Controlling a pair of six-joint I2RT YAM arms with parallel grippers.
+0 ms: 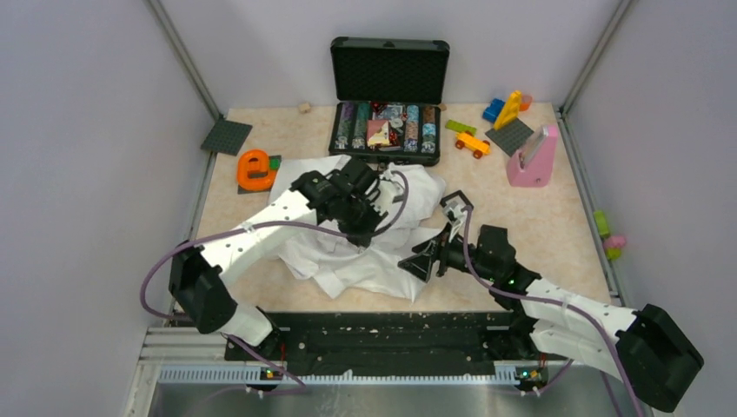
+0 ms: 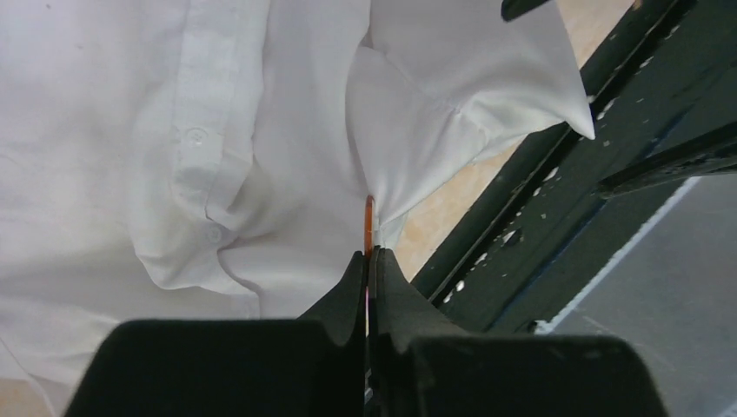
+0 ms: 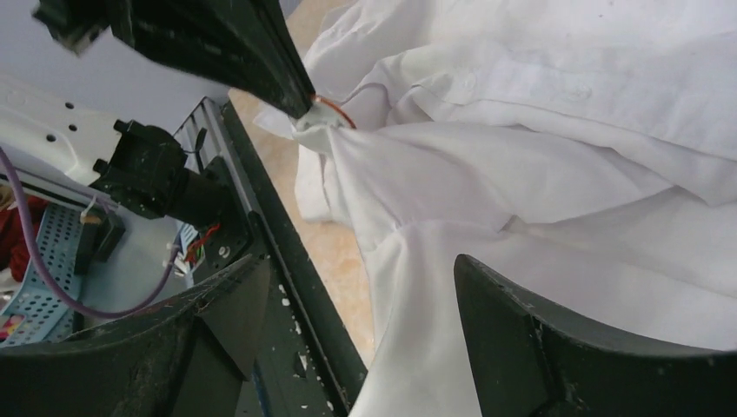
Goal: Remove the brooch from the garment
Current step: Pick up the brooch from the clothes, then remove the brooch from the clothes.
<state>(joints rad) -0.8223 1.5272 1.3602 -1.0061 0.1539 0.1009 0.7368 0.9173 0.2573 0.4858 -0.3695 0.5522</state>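
Note:
The garment, a crumpled white shirt (image 1: 369, 269) (image 2: 130, 130) (image 3: 565, 130), lies near the table's front edge. My left gripper (image 1: 363, 233) (image 2: 369, 254) is shut on the brooch (image 2: 369, 221) (image 3: 335, 111), which shows only as a thin orange edge sticking out of the fingertips. The cloth is drawn into a taut peak at the brooch. My right gripper (image 1: 426, 261) (image 3: 356, 261) stands open just to the right of it. A fold of the shirt hangs beyond its wide jaws, and neither finger presses on it.
An open black case (image 1: 388, 95) of coloured pieces stands at the back. An orange letter (image 1: 255, 169) and a dark square plate (image 1: 227, 136) lie at the left. Toy blocks (image 1: 508, 109) and a pink object (image 1: 534, 158) lie at the right. A black rail (image 1: 374, 334) runs along the near edge.

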